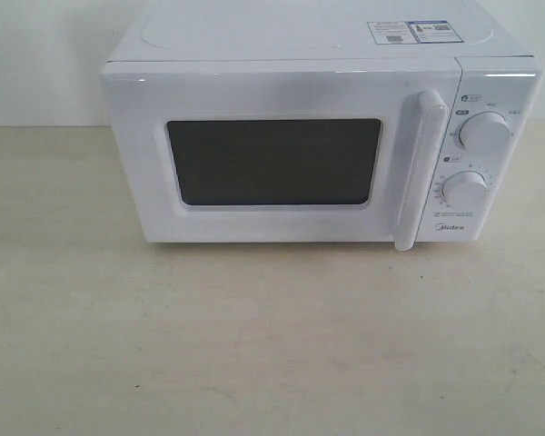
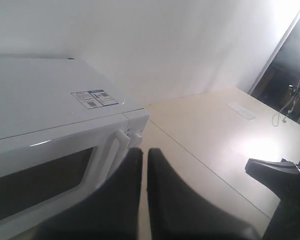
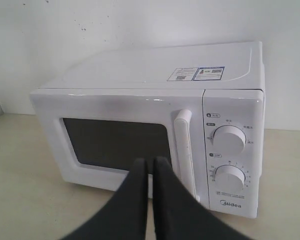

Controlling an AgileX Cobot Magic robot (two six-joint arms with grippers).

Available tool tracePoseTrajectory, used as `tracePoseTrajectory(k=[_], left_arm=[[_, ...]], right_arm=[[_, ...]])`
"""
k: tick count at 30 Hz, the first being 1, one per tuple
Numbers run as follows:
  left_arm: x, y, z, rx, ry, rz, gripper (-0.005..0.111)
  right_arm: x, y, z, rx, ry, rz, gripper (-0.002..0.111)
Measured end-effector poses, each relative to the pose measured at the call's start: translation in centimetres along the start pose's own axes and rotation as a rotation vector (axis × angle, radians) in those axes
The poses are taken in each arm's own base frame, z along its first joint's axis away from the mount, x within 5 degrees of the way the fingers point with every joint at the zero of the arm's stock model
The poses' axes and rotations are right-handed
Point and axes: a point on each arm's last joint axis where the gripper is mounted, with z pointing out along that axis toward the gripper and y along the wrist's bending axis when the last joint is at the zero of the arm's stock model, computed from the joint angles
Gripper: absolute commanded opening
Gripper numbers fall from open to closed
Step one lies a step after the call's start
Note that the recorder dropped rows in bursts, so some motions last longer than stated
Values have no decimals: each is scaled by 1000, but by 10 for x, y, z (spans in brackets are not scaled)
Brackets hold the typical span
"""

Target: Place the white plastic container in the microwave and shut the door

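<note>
One desk: pale beige, matte, faintly scuffed. One microwave sitting on it, wall behind: boxy, glossy white plastic, rounded corners. One door, fully shut, flush with front. One dark rectangular window in it. One tall rounded bar handle. Two hands, dark and smooth: left hand up off microwave's top corner, right hand out front facing door, both pinched narrow, nothing gripped. Two round white dials, stacked. Two small stickers on top.
</note>
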Motion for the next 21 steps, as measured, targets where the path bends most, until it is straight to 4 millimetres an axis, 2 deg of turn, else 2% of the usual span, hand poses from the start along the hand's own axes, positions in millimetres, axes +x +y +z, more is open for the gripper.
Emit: tracePoseTrajectory(k=[10,13,15,18,21], left_arm=[[1,0,0,4,6,2,4],[-3,0,-6,-54,15,135,4],[-7,-1,-17,-125,12,200,4],[-15,-11,-52,-269,-53,238,4],[-7,-24,-97,-411,-141,243,4]], right_arm=[[0,0,0,1,0,1,0],[0,0,0,1,0,1,0],[0,0,0,2,1,-1,0],[0,0,0,2,1,-1,0],[0,0,0,2,1,-1,0]])
